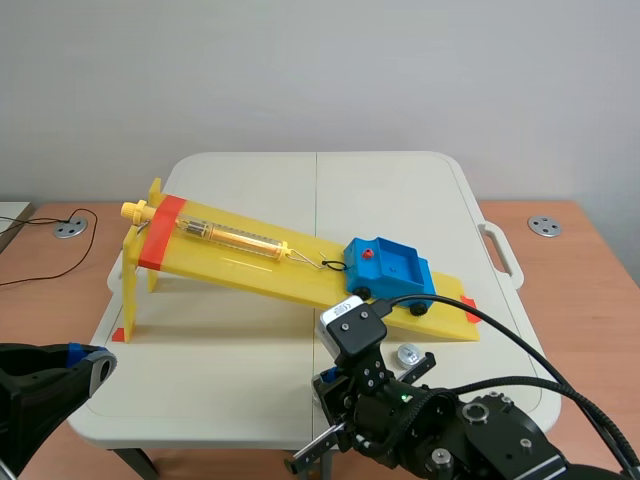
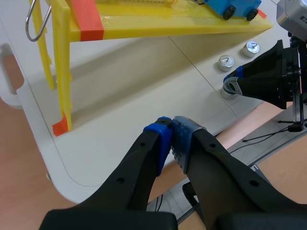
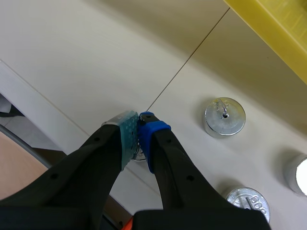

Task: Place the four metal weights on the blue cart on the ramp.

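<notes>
so left gripper [image 2: 171,129] sits low by the table's [image 1: 250,190] front-left corner, jaws pressed together; one yellow ramp [image 1: 250,268], one blue cart [image 1: 395,268] at its low end; right gripper [image 3: 139,122] pinches one metal weight [image 3: 139,155] near the front edge; three other weights [image 3: 224,117] stand beside it, between ramp and edge

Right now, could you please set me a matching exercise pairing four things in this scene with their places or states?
1. blue cart
2. left claw
3. right claw
4. spring scale

A. shut on a metal weight
B. low on the yellow ramp
C. shut on nothing
D. high on the ramp

Pairs: 1-B, 2-C, 3-A, 4-D
</notes>
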{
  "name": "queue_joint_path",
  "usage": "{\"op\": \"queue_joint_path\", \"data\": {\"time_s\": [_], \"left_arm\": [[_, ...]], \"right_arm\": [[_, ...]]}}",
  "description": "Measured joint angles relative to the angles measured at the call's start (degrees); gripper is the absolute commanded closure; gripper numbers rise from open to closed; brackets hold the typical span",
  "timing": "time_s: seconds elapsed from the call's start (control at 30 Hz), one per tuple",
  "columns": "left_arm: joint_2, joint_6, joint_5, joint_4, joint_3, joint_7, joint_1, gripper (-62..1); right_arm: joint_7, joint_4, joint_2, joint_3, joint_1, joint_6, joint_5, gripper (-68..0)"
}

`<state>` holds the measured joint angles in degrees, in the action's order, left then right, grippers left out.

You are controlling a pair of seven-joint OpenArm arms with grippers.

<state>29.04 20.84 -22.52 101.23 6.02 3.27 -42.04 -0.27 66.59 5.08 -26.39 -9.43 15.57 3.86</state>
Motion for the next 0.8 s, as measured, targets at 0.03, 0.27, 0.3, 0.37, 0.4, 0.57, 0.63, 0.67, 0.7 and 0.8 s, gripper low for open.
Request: {"op": "queue_joint_path", "data": {"time_s": [0.03,0.27,0.3,0.37,0.4,0.57,0.63,0.67,0.7,0.8], "left_arm": [[0.0,0.0,0.0,0.0,0.0,0.0,0.0,-3.2],[0.0,0.0,0.0,0.0,0.0,0.0,0.0,-3.2],[0.0,0.0,0.0,0.0,0.0,0.0,0.0,-3.2],[0.0,0.0,0.0,0.0,0.0,0.0,0.0,-3.2],[0.0,0.0,0.0,0.0,0.0,0.0,0.0,-3.2],[0.0,0.0,0.0,0.0,0.0,0.0,0.0,-3.2],[0.0,0.0,0.0,0.0,0.0,0.0,0.0,-3.2],[0.0,0.0,0.0,0.0,0.0,0.0,0.0,-3.2],[0.0,0.0,0.0,0.0,0.0,0.0,0.0,-3.2],[0.0,0.0,0.0,0.0,0.0,0.0,0.0,-3.2]], "right_arm": [[0.0,0.1,0.0,0.0,0.0,0.0,0.0,-0.6],[-1.0,6.3,2.1,0.0,-3.5,0.0,0.0,-0.6],[-1.3,7.8,2.8,0.0,-4.3,0.0,0.0,-0.6],[-1.4,11.0,4.2,0.0,-6.0,0.0,0.0,-0.6],[-1.6,12.7,5.0,0.0,-6.9,0.0,0.0,-0.6],[-2.1,20.8,8.0,0.9,-11.5,0.1,1.2,-0.6],[-2.7,24.0,8.6,2.2,-13.4,0.3,2.4,-0.6],[-3.1,25.6,8.7,3.0,-14.4,0.7,3.3,-0.6],[-3.5,27.2,8.8,4.0,-15.4,1.2,4.2,-0.6],[-4.8,31.6,8.9,7.3,-17.8,2.9,7.3,-0.6]]}}
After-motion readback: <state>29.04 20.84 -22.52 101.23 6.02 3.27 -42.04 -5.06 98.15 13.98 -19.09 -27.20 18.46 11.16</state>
